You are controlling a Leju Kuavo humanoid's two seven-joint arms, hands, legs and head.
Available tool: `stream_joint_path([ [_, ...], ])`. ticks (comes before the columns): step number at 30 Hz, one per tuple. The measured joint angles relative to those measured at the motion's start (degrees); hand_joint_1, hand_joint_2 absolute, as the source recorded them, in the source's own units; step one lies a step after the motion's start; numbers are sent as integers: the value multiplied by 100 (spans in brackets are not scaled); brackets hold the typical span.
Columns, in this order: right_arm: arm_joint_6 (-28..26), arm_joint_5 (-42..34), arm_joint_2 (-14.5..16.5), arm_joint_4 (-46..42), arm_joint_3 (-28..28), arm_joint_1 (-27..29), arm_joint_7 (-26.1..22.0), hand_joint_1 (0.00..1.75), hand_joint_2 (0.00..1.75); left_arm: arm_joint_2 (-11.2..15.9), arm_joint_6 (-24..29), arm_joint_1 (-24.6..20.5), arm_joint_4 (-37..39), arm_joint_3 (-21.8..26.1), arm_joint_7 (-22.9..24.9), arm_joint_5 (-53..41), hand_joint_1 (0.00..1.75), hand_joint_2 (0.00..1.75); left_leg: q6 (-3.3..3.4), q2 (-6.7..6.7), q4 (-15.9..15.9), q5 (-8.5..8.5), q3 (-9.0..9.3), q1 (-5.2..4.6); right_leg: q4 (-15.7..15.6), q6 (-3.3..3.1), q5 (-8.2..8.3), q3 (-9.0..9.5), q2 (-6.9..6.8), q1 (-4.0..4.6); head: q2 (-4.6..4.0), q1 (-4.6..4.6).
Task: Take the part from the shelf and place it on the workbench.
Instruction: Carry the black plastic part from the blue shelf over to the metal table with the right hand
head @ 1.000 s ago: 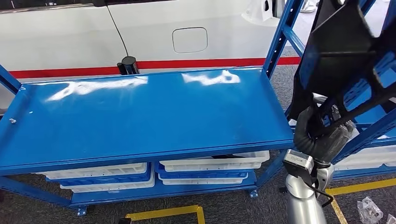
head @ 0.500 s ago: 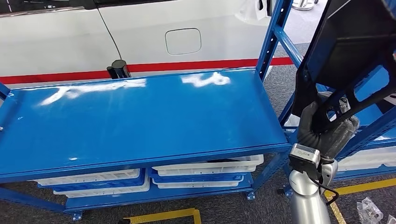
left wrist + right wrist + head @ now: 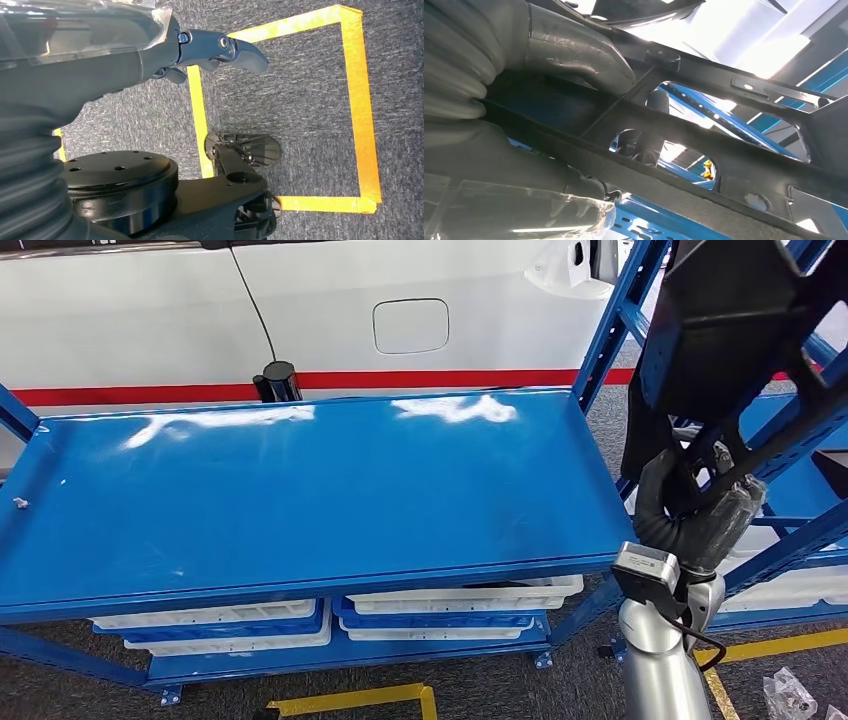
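Note:
A large black frame-like part (image 3: 740,330) hangs raised at the right of the head view, beyond the right end of the blue workbench top (image 3: 320,490). My right hand (image 3: 700,510) grips its lower edge from below. In the right wrist view my thick grey thumb (image 3: 574,50) lies over a bar of the part (image 3: 704,135), and darker fingers show through an opening in it. My left hand (image 3: 210,47) hangs over the grey carpet floor, its fingers apart and holding nothing.
A white car body (image 3: 150,320) with a red stripe stands behind the bench. A black cylinder (image 3: 278,380) sits at the bench's far edge. White bins (image 3: 460,595) lie on the lower shelf. Blue shelf uprights (image 3: 610,330) rise at the right. Yellow tape (image 3: 350,700) marks the floor.
The whole picture shifted left and then back right, so the camera has moved. The black part stays in my right hand, raised at the right.

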Motion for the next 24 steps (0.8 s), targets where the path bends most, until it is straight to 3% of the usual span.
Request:
stream_joint_path([
  [14, -53, 19, -9, 2, 15, 8, 43, 175, 175, -8, -15, -6, 0, 28, 144, 115, 0, 175, 39, 2, 16, -20, -1, -20, -10, 46, 15, -1, 1, -24, 0, -3],
  [19, -57, 31, -14, -1, 14, 7, 56, 175, 175, -13, -14, -16, 0, 76, 158, 141, 0, 175, 157, 19, -64, 54, 32, -19, 40, 126, -8, -40, 0, -61, 0, -2],
  [21, -57, 42, -20, -1, 16, 3, 62, 175, 175, -19, -13, -26, 0, 90, 163, 155, 0, 175, 214, 39, -132, 104, 53, 15, 513, 88, -262, -260, -3, -60, 0, 13],
  [23, -57, 55, -25, 2, 19, 7, 63, 175, 175, -23, -13, -31, 0, 97, 166, 164, 0, 175, 228, 46, -137, 117, 40, 12, 1312, 56, -592, -604, -3, -54, 0, 21],
  [24, -58, 60, -30, 3, 19, 14, 64, 175, 175, -25, -13, -29, 0, 99, 167, 167, 0, 175, 223, 46, -135, 120, 34, 11, 1587, 70, -677, -717, -4, -56, 0, 20],
])
